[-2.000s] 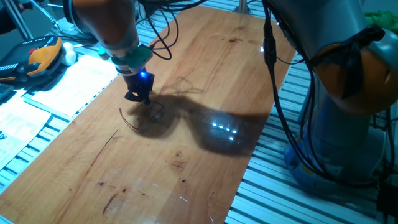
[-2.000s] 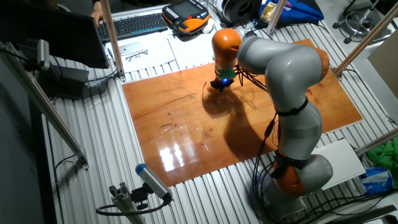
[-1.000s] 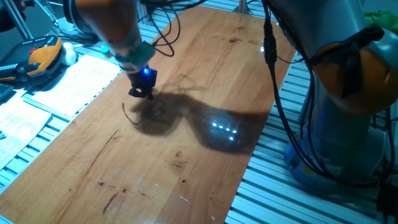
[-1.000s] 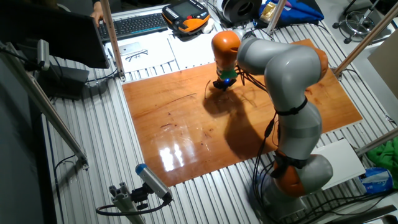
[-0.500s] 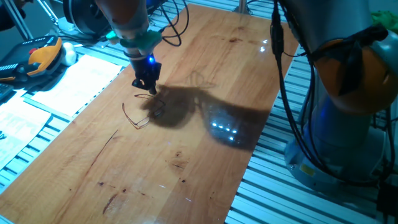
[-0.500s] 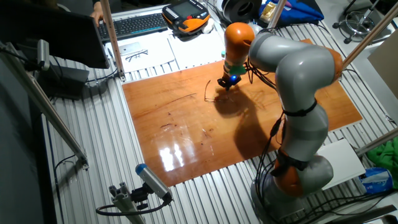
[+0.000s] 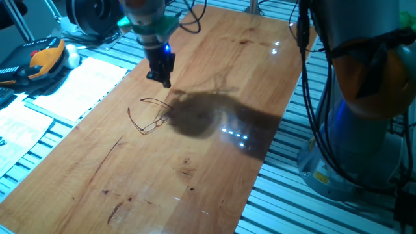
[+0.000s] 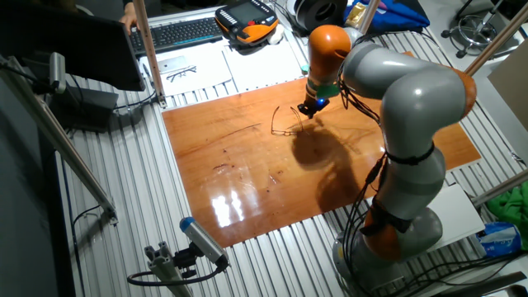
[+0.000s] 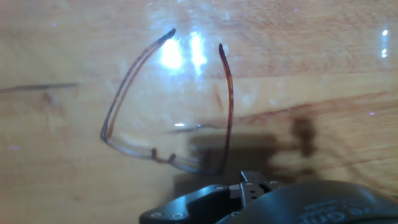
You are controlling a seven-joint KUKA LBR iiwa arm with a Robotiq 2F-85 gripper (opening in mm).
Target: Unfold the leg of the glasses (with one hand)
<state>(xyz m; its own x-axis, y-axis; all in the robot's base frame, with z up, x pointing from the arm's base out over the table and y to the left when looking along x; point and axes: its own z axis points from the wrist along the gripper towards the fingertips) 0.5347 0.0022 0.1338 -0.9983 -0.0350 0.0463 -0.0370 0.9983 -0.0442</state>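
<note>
The glasses [image 7: 148, 127] are thin reddish-brown wire spectacles lying flat on the wooden tabletop [image 7: 214, 65]. In the hand view the glasses [image 9: 152, 152] show both legs stretched out from the front frame, roughly side by side. My gripper [image 7: 162, 79] hangs above the table, up and to the right of them, touching nothing. Its fingertips look pressed together with nothing between them. From the other fixed view the gripper [image 8: 308, 109] sits just right of the glasses [image 8: 285, 124]. Only the dark hand housing shows at the bottom of the hand view.
White papers [image 7: 71, 84] and an orange-black pendant [image 7: 45, 55] lie left of the board. A keyboard [image 8: 177, 31] sits at the far side. Cables [image 7: 185, 19] trail behind the hand. The arm's base [image 8: 396, 239] stands by the table's near right edge. Dark scratches [image 7: 114, 146] mark the wood.
My gripper has lifted off the table and moved away from the glasses, up and to the right. The glasses stay on the wood, now mostly out of the hand's shadow.
</note>
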